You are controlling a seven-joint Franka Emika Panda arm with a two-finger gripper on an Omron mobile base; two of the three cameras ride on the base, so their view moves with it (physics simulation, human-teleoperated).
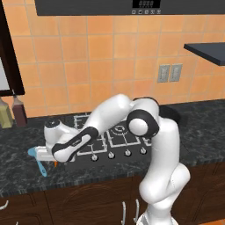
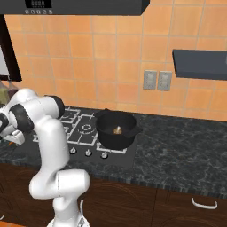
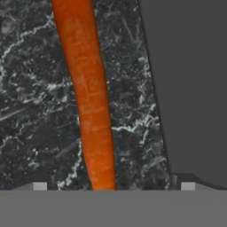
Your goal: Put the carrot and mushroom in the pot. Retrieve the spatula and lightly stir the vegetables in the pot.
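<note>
Tool (image 1: 48,159) hung low over the surface (image 1: 17,167) left of the stove, jaws spread wide, gripping nothing. Carrot (image 3: 88,97) lay flat on the dark speckled surface right under it, running lengthwise between the jaws in the hand view; an orange bit showed at (image 1: 55,163) in the left base view. Spatula (image 1: 38,163) lay just beside the carrot, blue handle pointing toward the surface edge.

Risks: carrot was thin and round, so it could roll or squirt out if the jaws closed off-center. Spatula was close enough to get nudged or caught along with it. Pressing too low could jam the tips into the surface.

Pot (image 2: 116,130) sat on the right side of the stove, well apart from the tool. One small pale item inside, probably the mushroom (image 2: 117,130); too small to be sure. No carrot in it yet.
</note>
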